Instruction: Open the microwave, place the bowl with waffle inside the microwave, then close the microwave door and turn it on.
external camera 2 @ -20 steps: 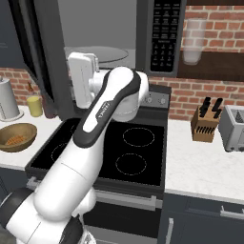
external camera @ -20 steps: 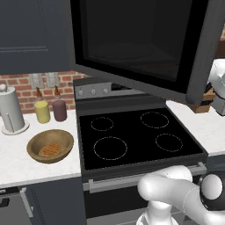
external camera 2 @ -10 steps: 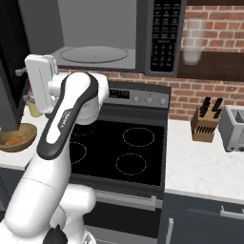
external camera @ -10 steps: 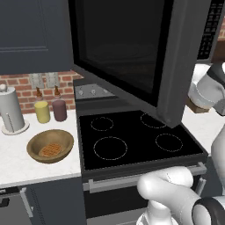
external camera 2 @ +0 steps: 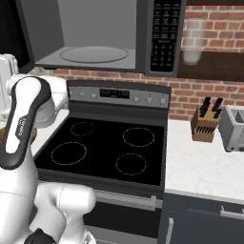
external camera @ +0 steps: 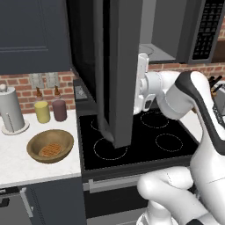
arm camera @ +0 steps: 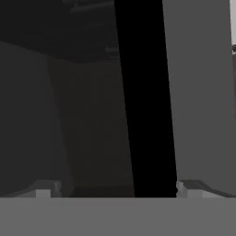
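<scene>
- The microwave (external camera 2: 102, 35) hangs above the stove (external camera 2: 107, 147) with its cavity exposed; a round glass turntable (external camera 2: 95, 54) lies on the cavity floor.
- The microwave door (external camera: 116, 74) is swung wide open, standing edge-on toward the left base camera and reaching out over the left burners.
- The gripper (arm camera: 110, 191) is pressed close against the inner side of the door, with its fingers spread wide apart and nothing held between them.
- In the hand view a black vertical strip of the door runs between the two fingertips (arm camera: 44, 190), with dark glass on its left and grey panel on its right.
- The bowl (external camera: 50, 145) sits on the desk (external camera: 26, 169) left of the stove, near its front edge.
- The waffle (external camera: 50, 150) lies flat inside the bowl.
- Behind the bowl stand a yellow jar (external camera: 42, 112) and a maroon jar (external camera: 59, 110) side by side, with a paper towel roll (external camera: 11, 114) to their left.
- On the desk right of the stove, a knife block (external camera 2: 206, 125) stands beside a toaster (external camera 2: 234, 127).
- The keypad strip (external camera 2: 161, 35) runs down the right side of the microwave.
</scene>
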Controlling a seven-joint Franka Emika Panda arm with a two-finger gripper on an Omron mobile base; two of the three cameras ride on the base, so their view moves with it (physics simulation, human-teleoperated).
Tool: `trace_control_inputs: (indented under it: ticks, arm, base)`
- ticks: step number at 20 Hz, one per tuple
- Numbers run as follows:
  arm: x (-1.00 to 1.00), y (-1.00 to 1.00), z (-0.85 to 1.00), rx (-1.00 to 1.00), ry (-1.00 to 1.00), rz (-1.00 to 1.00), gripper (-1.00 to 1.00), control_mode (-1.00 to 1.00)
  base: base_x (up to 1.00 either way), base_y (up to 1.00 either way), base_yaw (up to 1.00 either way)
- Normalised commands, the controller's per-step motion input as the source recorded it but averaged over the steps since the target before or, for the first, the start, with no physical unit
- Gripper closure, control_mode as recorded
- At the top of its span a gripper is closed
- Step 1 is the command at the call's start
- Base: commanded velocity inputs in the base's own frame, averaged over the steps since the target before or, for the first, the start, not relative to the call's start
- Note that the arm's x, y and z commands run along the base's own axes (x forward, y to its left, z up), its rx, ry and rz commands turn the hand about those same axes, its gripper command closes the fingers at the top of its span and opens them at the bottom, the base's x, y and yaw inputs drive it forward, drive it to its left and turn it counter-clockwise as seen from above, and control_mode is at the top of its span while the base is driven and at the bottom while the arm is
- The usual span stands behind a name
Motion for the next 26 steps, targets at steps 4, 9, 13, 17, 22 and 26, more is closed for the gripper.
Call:
trace_control_inputs:
  ticks: [4, 9, 13, 17, 22, 26]
  arm:
    - [-0.09, 0.95, 0.05, 0.00, 0.15, 0.00, -1.00, -1.00]
    - [-0.08, 0.55, 0.01, 0.00, 0.11, 0.00, -1.00, -1.00]
    - [-0.16, -0.16, 0.03, 0.00, 0.04, 0.03, -1.00, -1.00]
    - [-0.24, -0.60, 0.06, 0.00, 0.00, 0.02, -1.00, -1.00]
    - [-0.18, -0.83, 0.00, 0.00, 0.00, 0.00, -1.00, -1.00]
    - [0.01, -0.47, -0.26, -0.04, 0.03, 0.00, -1.00, -1.00]
  base:
    - [0.00, 0.00, 0.00]
    - [0.00, 0.00, 0.00]
    - [0.00, 0.00, 0.00]
    - [0.00, 0.00, 0.00]
    - [0.00, 0.00, 0.00]
    - [0.00, 0.00, 0.00]
